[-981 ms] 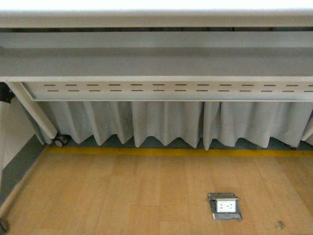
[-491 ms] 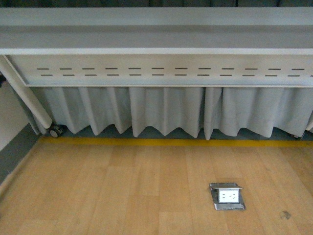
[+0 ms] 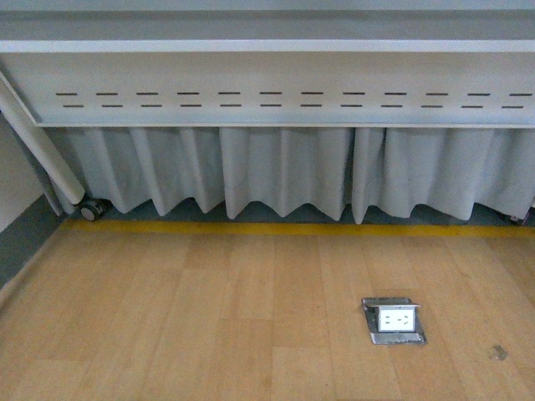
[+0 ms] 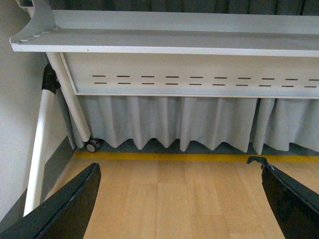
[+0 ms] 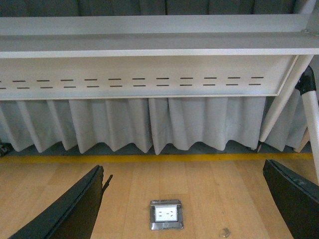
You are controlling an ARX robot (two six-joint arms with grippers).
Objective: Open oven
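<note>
Both grippers are just hanging low over the floor with their fingers spread wide and nothing between them: the left gripper [image 4: 177, 199] shows its two black fingers [image 4: 65, 209] at the outer edges of its own wrist view, and the right gripper [image 5: 184, 201] looks the same in its view, dark fingers [image 5: 70, 211] far apart over bare wood. Neither arm shows in the front view at all. The oven isn't in any of the three views, so can't say where it sits. What you do get is the underside of a grey table [image 3: 267, 46] with a panel [image 3: 276, 98] of little dashed slots along its front, and a pleated grey curtain [image 3: 284, 171] hanging behind it. A slanted white table leg [image 3: 42, 150] ends in a caster wheel [image 3: 90, 210] on the left. A yellow line [image 3: 276, 227] runs along the base of the curtain, then it's light wooden floor [image 3: 209, 317], with a metal floor socket [image 3: 394, 321] flipped open on the right and a small dark spot [image 3: 498, 352] near it
</note>
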